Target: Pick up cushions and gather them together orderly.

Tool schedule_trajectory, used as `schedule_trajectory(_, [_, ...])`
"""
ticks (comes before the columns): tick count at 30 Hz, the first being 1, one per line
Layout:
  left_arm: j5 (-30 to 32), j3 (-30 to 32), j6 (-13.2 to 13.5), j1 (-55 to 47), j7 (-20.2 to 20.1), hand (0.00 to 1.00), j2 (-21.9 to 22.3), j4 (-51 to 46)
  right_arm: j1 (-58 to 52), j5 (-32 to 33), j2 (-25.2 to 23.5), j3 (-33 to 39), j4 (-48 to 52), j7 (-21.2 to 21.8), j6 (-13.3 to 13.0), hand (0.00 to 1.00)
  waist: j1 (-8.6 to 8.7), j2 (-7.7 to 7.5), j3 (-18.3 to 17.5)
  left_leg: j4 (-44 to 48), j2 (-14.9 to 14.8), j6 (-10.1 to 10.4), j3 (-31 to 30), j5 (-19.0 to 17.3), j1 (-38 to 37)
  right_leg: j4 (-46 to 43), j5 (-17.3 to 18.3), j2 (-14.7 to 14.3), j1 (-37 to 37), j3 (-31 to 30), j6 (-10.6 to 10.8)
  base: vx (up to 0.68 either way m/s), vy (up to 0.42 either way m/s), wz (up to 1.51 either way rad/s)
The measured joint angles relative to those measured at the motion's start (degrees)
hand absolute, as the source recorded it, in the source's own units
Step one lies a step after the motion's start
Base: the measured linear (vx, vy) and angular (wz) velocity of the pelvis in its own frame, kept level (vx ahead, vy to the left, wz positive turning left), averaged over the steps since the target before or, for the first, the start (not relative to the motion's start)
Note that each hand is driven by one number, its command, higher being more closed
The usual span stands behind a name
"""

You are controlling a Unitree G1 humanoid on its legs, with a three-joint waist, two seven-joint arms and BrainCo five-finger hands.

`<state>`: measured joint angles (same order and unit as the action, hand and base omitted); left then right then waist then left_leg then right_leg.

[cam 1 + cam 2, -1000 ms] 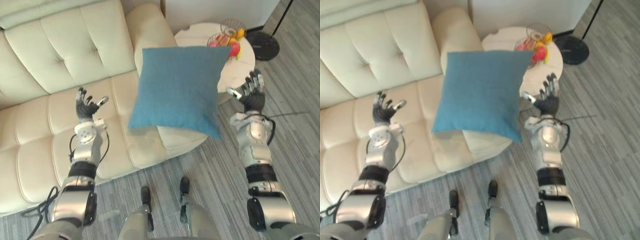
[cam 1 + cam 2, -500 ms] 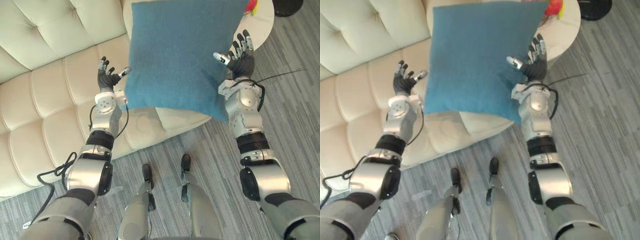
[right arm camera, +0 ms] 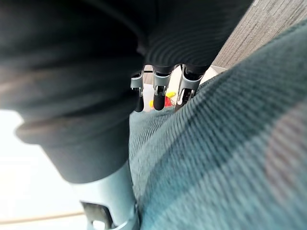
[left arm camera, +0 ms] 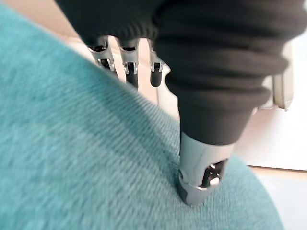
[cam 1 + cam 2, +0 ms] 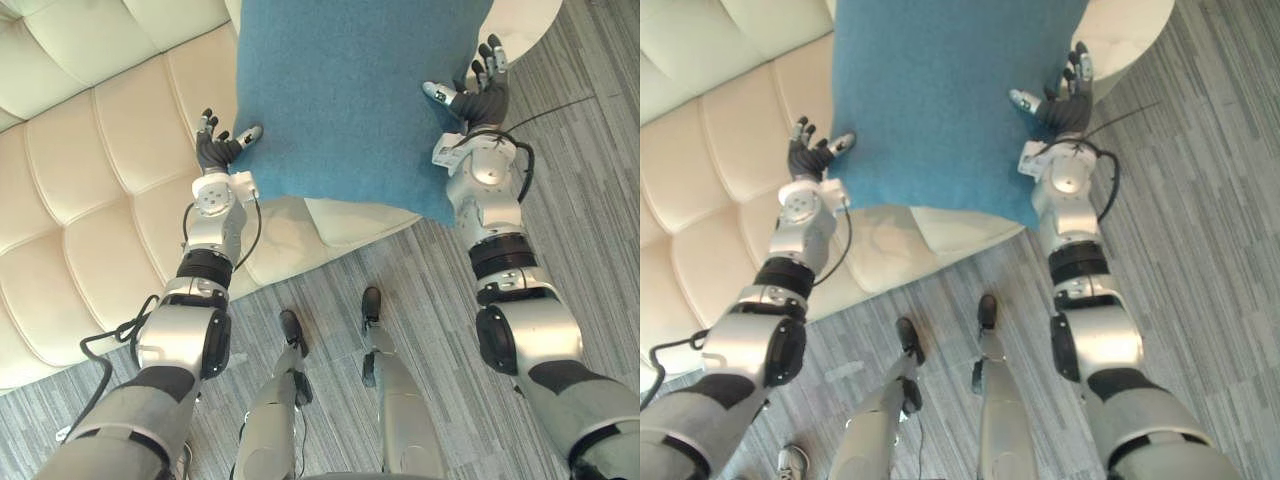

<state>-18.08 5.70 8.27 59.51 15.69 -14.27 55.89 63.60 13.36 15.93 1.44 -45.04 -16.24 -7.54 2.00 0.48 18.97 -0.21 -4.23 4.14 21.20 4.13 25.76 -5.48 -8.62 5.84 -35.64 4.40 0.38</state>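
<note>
A large blue cushion (image 5: 350,90) rests on the sofa's arm in front of me, between my two hands. My left hand (image 5: 216,152) presses its lower left edge, fingers straight, with the thumb lying on the fabric (image 4: 72,158). At the cushion's right edge my right hand (image 5: 482,98) does the same, fingers spread and upright, palm against the cloth (image 3: 230,153). Both hands are open. The cushion's top runs out of the eye views.
A cream tufted sofa (image 5: 80,200) lies to the left and behind the cushion, its seat corner (image 5: 340,220) showing below it. A round white side table (image 5: 520,15) stands at the upper right. Grey plank floor (image 5: 590,200) runs along the right.
Both hands have closed in from apart onto the cushion's sides. The camera has come down closer to the cushion, and the view has tipped downward.
</note>
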Motion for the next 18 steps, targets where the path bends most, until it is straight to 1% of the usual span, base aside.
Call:
schedule_trajectory(3, [0.0, 0.0, 0.4, -0.2, 0.3, 0.00, 1.5, 0.5, 0.6, -0.1, -0.8, -1.3, -1.3, -0.1, 0.0, 0.00, 0.27, 0.00, 0.0, 0.0, -0.1, 0.0, 0.0, 0.0, 0.0, 0.6, -0.9, -0.2, 0.1, -0.3, 0.1, 0.03, -0.010, -0.05])
schedule_trajectory(6, [-0.1, -1.1, 0.6, -1.2, 1.4, 0.00, 3.3, 1.2, 0.5, -4.7, -2.9, -3.8, -2.3, -0.2, 0.2, 0.00, 0.79, -0.01, 0.0, -0.7, -0.2, 0.0, 0.0, 0.3, -0.4, 2.0, -1.8, -0.4, 0.8, -0.6, 0.2, 0.01, -0.002, -0.01])
schedule_trajectory(7, [-0.1, -1.4, 0.6, -1.6, 1.8, 1.00, 3.8, 1.2, 0.5, -5.5, -3.1, -4.6, -2.9, -0.2, 0.2, 1.00, 0.81, -0.01, 0.0, -0.7, -0.2, 0.0, 0.0, 0.3, -0.6, 2.0, -1.8, -0.4, 0.9, -0.6, 0.2, 0.00, 0.000, 0.00])
schedule_trajectory(8, [-0.2, -1.8, 0.6, -2.1, 2.0, 1.00, 4.1, 1.2, 0.4, -6.6, -3.4, -4.8, -3.4, -0.2, 0.3, 1.00, 0.81, -0.01, 0.0, -0.8, -0.2, 0.1, 0.0, 0.3, -0.9, 2.2, -1.7, -0.5, 1.4, -0.7, 0.2, 0.00, 0.000, 0.00])
schedule_trajectory(14, [-1.5, -3.1, 1.0, -2.2, 3.2, 1.00, 3.7, 1.0, -0.2, -7.2, -3.3, -6.3, -3.3, -0.1, 0.6, 1.00, 0.90, 0.00, 0.0, -2.8, -0.2, 0.1, -0.4, 1.4, -2.0, 2.8, -1.8, -0.8, 2.1, -0.5, 0.2, 0.00, -0.007, 0.02])
schedule_trajectory(18, [-4.2, -3.6, 1.0, -2.2, 3.3, 1.00, 3.6, -1.0, -0.9, -6.9, -2.0, -6.9, -3.0, 0.3, 0.6, 1.00, 0.89, 0.01, 0.0, -3.7, -0.3, 0.4, -1.4, 2.7, -2.2, 3.1, -1.8, -0.9, 2.5, 0.5, 0.1, 0.01, -0.025, 0.11])
